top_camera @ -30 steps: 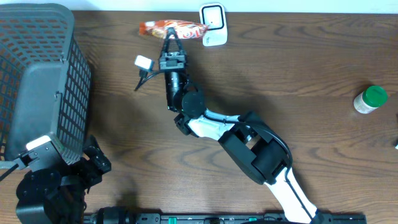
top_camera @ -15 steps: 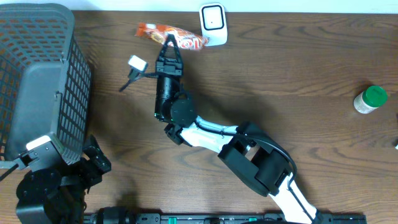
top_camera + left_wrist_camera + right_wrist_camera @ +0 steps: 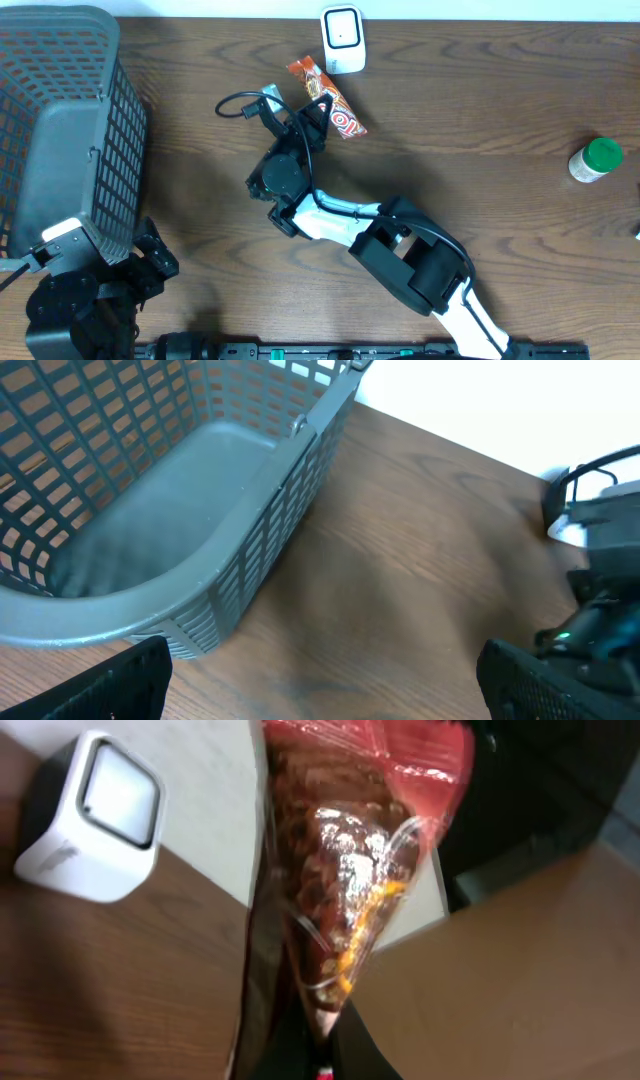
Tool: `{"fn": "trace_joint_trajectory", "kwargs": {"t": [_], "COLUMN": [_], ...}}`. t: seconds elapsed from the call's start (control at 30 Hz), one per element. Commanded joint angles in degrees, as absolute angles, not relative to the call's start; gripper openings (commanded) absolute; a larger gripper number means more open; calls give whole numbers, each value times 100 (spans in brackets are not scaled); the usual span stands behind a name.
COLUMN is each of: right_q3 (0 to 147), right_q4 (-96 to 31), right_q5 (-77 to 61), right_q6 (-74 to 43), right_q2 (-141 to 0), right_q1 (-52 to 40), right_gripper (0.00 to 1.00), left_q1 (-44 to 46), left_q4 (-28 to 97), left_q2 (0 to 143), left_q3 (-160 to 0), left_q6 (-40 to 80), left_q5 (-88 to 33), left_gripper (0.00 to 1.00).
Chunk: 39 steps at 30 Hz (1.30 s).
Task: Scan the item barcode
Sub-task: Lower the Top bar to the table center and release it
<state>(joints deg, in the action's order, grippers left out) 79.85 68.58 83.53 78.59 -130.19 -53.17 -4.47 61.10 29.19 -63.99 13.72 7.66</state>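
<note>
R gripper (image 3: 316, 104), clamped tight on snack bar (image 3: 330, 98), has rolled over since a sec ago. Bar now slants just below barcode scanner (image 3: 341, 38), ahead of fingertips. Its lettering can't be read for sure. L gripper (image 3: 325, 695) gapes wide, empty, by basket (image 3: 270, 530).

Wooden table (image 3: 500, 100) bears grey basket (image 3: 60, 120), white scanner (image 3: 342, 38) and apparently a green-capped bottle (image 3: 596, 160).
</note>
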Motion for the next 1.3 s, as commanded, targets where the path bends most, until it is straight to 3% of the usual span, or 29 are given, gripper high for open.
{"fn": "trace_joint_trajectory", "kwargs": {"t": [0.0,0.23,0.4,0.6,0.83,1.17,1.23,1.27], "right_q3": [7867,7909,8213,8997,9133,8962,8962,8962], "right_q4": [5384,1911,-867,-3706,-4598,-4919,-4888,-4888], "right_q5": [6484,4532,3055,-198,-4305,-7815,-7859,-7660], "right_q6": [7214,6169,3889,1531,738,2235,2215,2150], "right_q2": [-12892,-12801,-12405,-11686,-11524,-12368,-12661,-12768], "right_q1": [-4901,-4829,-4958,-4727,-3610,-2189,-1997,-1942], "right_gripper": [1,1,1,1,1,1,15,29], "left_q1": [-475,-475,-475,-475,-475,-475,-475,-475], "left_q4": [6086,6086,6086,6086,6086,6086,6086,6088], "left_q2": [2906,2906,2906,2906,2906,2906,2906,2906], "left_q3": [-6396,-6396,-6396,-6396,-6396,-6396,-6396,-6396], "left_q6": [1367,1365,1367,1365,1367,1367,1367,1367], "left_q5": [814,814,814,814,814,814,814,814], "left_gripper": [98,98,98,98,98,98,98,98]}}
